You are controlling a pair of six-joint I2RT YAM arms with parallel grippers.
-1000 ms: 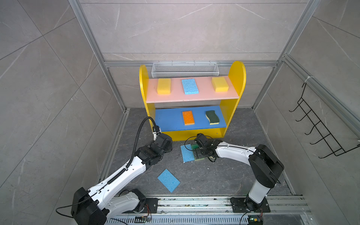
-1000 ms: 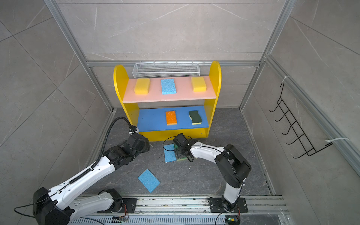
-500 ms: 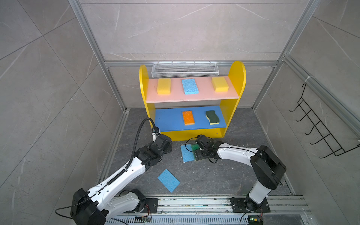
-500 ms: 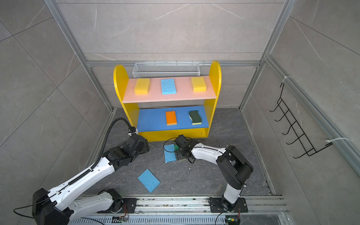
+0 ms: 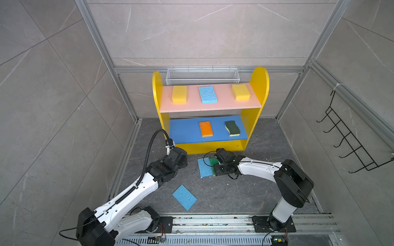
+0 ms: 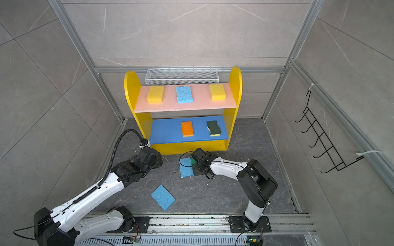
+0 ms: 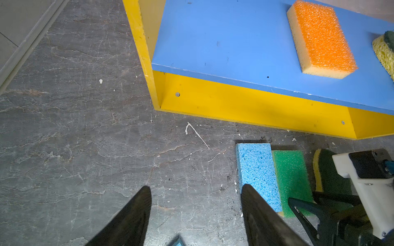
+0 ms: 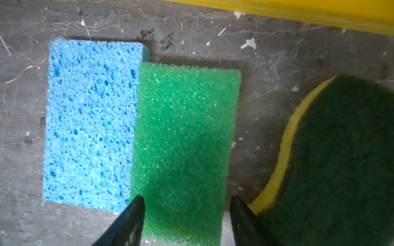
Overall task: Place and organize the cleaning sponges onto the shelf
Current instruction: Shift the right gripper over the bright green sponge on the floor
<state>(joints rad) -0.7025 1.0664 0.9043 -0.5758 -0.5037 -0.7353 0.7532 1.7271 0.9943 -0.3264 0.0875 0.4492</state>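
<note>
Jaws of right hand (image 8: 186, 198) parted round green sponge (image 8: 185, 127), contact unclear, left hand (image 7: 195, 187) parted

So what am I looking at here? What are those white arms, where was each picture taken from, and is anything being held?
Those are two white robot arms, each ending in a two-fingered hand. Both top views look down from overhead; each wrist view comes from a camera on an arm. The yellow shelf carries five sponges. On the floor lie a bright green sponge, a light blue sponge against it, a dark green sponge, and a second light blue sponge nearer the arms' bases. The left hand is open over bare floor, holding nothing. The right hand straddles the bright green sponge; whether it pinches yet, I cannot tell.
</note>
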